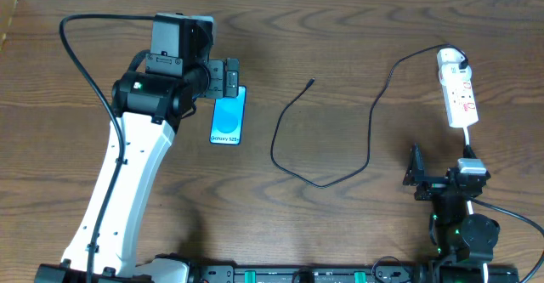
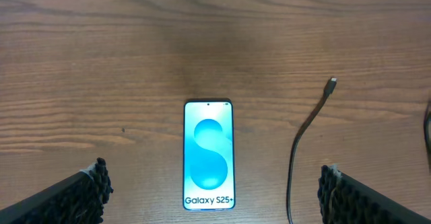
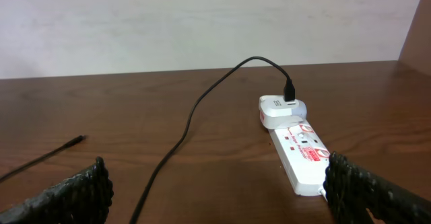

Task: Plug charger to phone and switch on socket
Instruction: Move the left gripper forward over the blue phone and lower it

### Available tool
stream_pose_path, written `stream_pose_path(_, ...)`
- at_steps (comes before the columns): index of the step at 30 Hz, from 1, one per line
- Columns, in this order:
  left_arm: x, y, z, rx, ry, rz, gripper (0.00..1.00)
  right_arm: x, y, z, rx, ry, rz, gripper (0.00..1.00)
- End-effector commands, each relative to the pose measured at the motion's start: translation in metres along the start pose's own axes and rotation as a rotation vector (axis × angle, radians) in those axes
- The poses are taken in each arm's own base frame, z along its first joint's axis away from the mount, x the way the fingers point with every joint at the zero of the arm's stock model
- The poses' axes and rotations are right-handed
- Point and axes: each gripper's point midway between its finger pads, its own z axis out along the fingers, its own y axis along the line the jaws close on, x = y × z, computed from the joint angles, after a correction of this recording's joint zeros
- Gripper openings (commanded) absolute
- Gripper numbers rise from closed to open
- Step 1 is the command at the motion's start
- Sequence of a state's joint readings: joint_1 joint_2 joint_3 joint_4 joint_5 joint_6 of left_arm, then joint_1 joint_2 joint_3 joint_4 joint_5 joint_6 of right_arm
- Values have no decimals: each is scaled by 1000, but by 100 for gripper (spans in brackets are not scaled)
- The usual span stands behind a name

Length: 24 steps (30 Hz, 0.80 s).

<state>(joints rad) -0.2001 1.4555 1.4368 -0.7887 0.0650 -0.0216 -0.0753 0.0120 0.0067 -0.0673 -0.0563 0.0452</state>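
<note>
The phone (image 1: 228,119) lies flat on the wooden table, blue screen up with "Galaxy S25+" text. In the left wrist view the phone (image 2: 209,154) is centred between the fingers. My left gripper (image 1: 227,77) (image 2: 215,190) hovers over the phone's far end, open and empty. The black charger cable (image 1: 293,166) lies loose with its connector tip (image 1: 311,82) (image 2: 331,83) free to the right of the phone. Its other end enters a white adapter (image 3: 283,108) on the white socket strip (image 1: 459,92) (image 3: 300,153). My right gripper (image 1: 416,174) (image 3: 215,190) is open and empty, in front of the socket.
The socket's white cord (image 1: 470,143) runs toward the right arm's base. The table's far edge meets a pale wall (image 3: 202,22). Bare wood lies between the phone and the cable loop.
</note>
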Motion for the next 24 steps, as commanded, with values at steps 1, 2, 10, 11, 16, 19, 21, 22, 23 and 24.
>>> stream_pose_path(1,-7,-2,-5,8,-18,10,98,0,2,0,-12,0,13,99)
stream_pose_path(2,-7,-2,-5,8,-18,11,98,1,2,0,-12,1,13,99)
stream_pose_path(10,-6,-2,1,6,-8,-60,97,1,2,0,-12,1,13,99)
stream_pose_path(11,-6,-1,3,2,-5,-72,97,1,2,0,-12,1,13,99)
stream_pose_path(16,-12,4,10,-28,0,-129,97,1,2,0,-12,1,13,99)
stream_pose_path(19,-12,4,15,-36,44,-148,98,0,2,0,-11,0,13,99)
stream_pose_path(21,-6,4,24,-45,97,-152,98,0,2,0,-12,0,13,99)
stream_pose_path(22,-2,5,28,-50,119,-152,98,0,2,0,-12,0,13,99)
stream_pose_path(23,2,6,35,-56,145,-152,98,0,2,0,-12,0,13,99)
stream_pose_path(24,7,6,42,-61,171,-151,98,0,2,0,-12,0,13,99)
